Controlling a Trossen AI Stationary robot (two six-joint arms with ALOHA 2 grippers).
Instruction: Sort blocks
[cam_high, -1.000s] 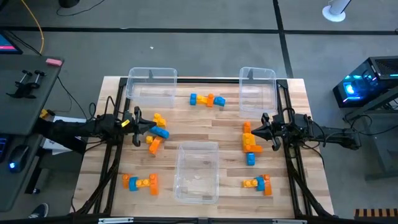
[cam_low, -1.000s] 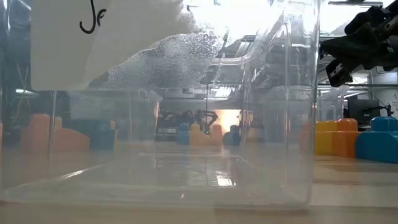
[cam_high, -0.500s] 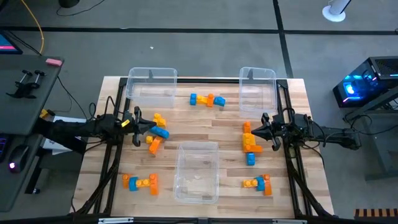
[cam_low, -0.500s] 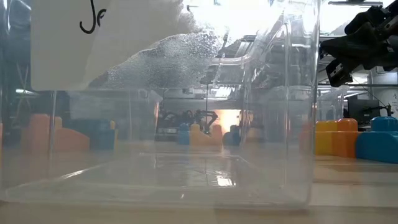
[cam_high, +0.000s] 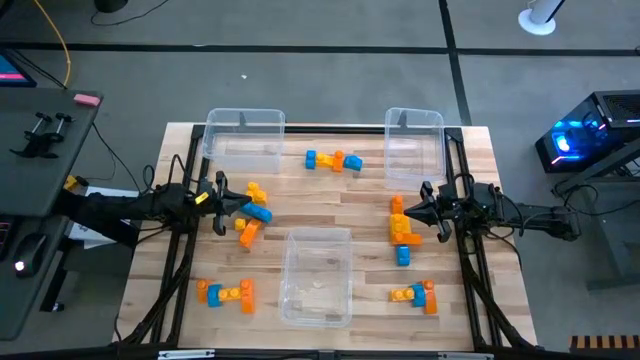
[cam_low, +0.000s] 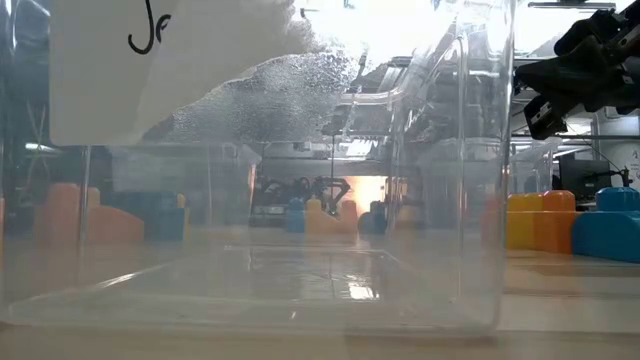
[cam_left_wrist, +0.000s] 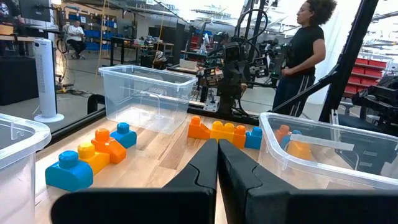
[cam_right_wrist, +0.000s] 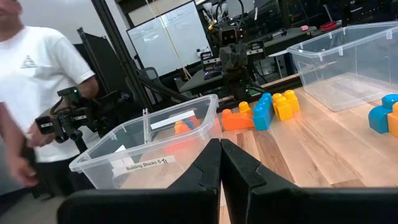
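1. From the overhead camera I see a wooden table (cam_high: 330, 200) with three clear bins: one at upper left (cam_high: 244, 140), one at upper right (cam_high: 414, 142), and one at lower centre (cam_high: 318, 277). All three look empty.
2. The blocks lie loose on the wood in five mixed clusters: one between the two upper bins (cam_high: 334, 160), one left of centre (cam_high: 251, 212), one right of centre (cam_high: 402, 229), one at lower left (cam_high: 226, 293), and one at lower right (cam_high: 417, 294).
3. My left gripper (cam_high: 243, 206) sits at mid-left, its tip just beside the left-of-centre cluster. Its fingers are pressed together and hold nothing.
4. My right gripper (cam_high: 408, 213) sits at mid-right, tip just beside the right-of-centre cluster, fingers likewise pressed together and empty.
5. I judge the bricks light, rigid and smooth, so they may skid if nudged. I would pinch each across its flat side walls, not over the studs. Joined clusters may need one gripper to hold while the other pulls.
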